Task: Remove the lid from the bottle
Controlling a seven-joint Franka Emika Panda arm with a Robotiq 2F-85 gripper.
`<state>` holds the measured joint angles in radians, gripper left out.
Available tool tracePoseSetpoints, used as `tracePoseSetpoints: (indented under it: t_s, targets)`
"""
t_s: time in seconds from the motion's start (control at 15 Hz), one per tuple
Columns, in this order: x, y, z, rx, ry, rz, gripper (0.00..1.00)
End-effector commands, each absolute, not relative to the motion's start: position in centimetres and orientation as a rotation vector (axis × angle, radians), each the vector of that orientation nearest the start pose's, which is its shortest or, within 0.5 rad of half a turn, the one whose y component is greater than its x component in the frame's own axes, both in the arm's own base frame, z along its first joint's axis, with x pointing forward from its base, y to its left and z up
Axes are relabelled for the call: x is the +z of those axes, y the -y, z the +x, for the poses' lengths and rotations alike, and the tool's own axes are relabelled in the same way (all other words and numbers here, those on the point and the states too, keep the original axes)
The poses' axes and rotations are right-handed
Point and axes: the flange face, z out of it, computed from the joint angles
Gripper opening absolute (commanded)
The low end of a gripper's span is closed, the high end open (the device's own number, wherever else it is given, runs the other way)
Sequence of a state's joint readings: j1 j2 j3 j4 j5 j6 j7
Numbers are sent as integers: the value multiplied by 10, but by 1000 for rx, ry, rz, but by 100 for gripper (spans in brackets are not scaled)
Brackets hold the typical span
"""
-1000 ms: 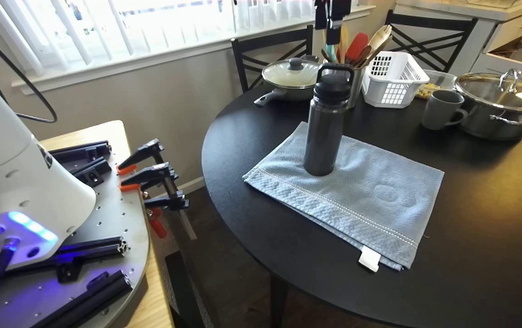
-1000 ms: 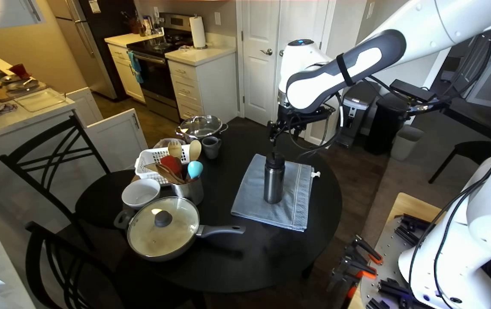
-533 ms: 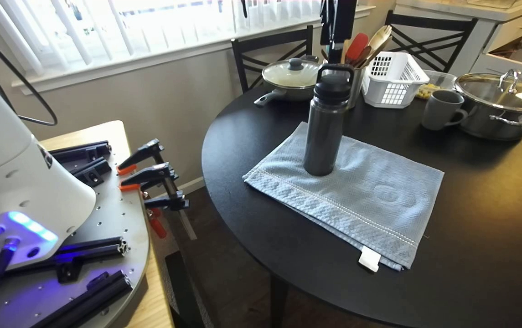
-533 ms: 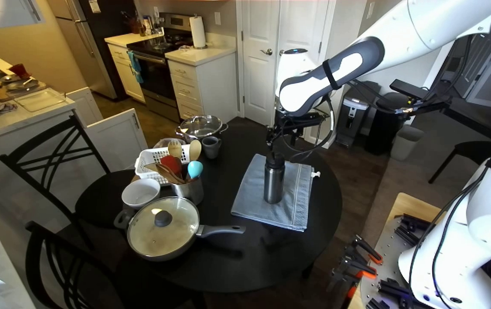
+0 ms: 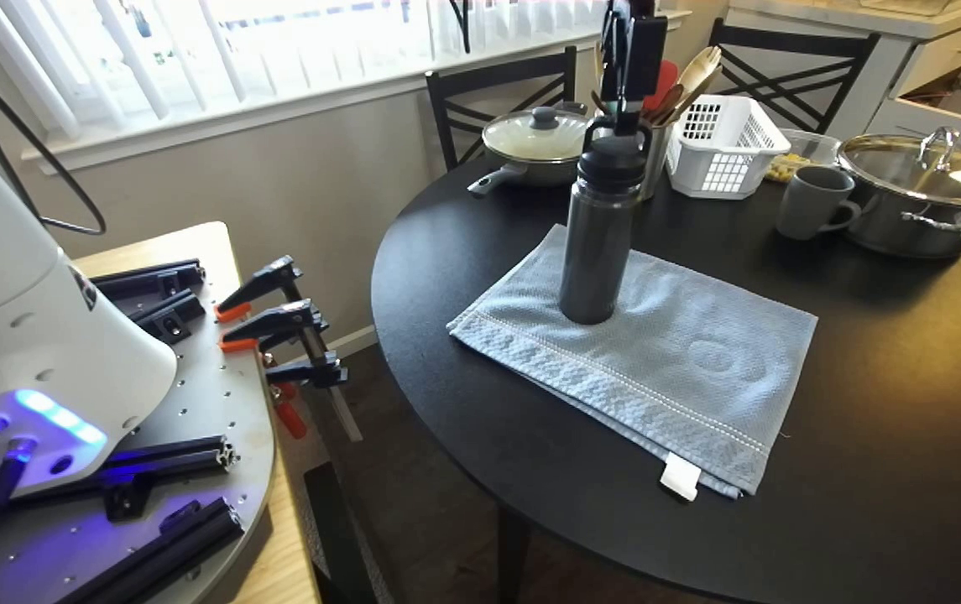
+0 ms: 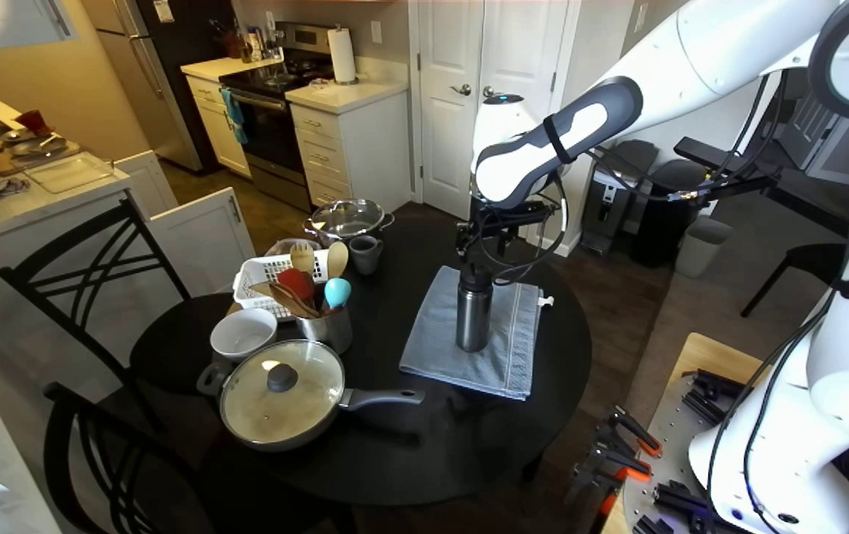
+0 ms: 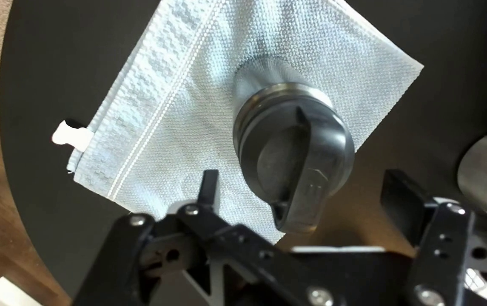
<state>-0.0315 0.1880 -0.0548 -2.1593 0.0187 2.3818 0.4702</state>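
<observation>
In the wrist view, my jaws stand spread, at eight and four o'clock from the lid (image 7: 290, 157). It caps the upright bottle (image 6: 473, 322).

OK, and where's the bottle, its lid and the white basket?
Bottle (image 5: 597, 250): in an exterior view, on its grey body.
Lid (image 7: 283, 155): in the wrist view, on its flat top.
White basket (image 5: 722, 153): in an exterior view, on its outer wall.

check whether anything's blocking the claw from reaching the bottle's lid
Nothing visible stands between the open claw and the lid. In the wrist view, the upright loop appears between the fingers, but it is part of the lid.
</observation>
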Motion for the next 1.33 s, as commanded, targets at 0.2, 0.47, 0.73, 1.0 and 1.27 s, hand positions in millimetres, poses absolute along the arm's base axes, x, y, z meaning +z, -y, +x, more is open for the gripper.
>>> tracePoseSetpoints:
  t_s: [0.2, 0.47, 0.73, 1.0, 1.27]
  targets:
    - [307, 53, 567, -50, -980, -2961, 47]
    - [305, 54, 567, -45, -988, -2953, 20]
    - [308, 53, 568, -52, -986, -2944, 3]
    - [318, 47, 572, -95, -948, -2956, 6]
    - [351, 47, 584, -225, -914, -2960, 6]
